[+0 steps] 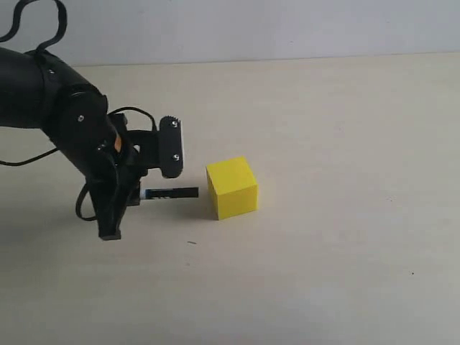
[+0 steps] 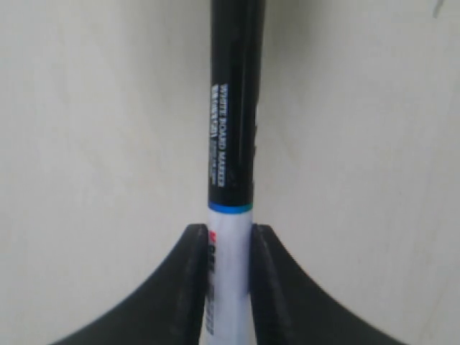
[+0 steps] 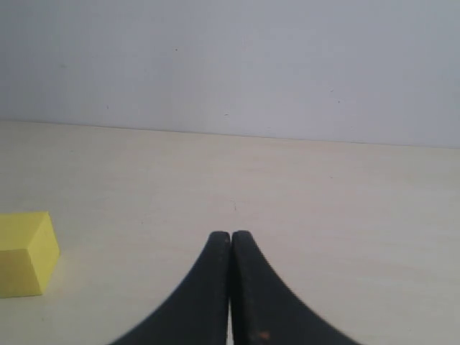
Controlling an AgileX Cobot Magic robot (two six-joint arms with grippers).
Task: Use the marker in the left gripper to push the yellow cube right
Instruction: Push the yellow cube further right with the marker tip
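The yellow cube [image 1: 232, 188] rests on the pale table near the middle; it also shows at the edge of the right wrist view as the yellow cube [image 3: 26, 253]. My left gripper [image 1: 136, 194] is shut on the marker [image 1: 171, 193], which lies level just above the table with its black cap pointing at the cube. A small gap separates the cap's tip from the cube's left face. In the left wrist view the marker [image 2: 231, 144] runs straight out from the fingers, which clamp its white barrel. My right gripper [image 3: 230, 236] is shut and empty, out of the exterior view.
The beige table [image 1: 330, 273] runs to a pale wall [image 1: 287, 29] at the back. A black cable [image 1: 29, 21] loops above the left arm. A tiny dark speck [image 1: 192, 243] lies in front of the marker.
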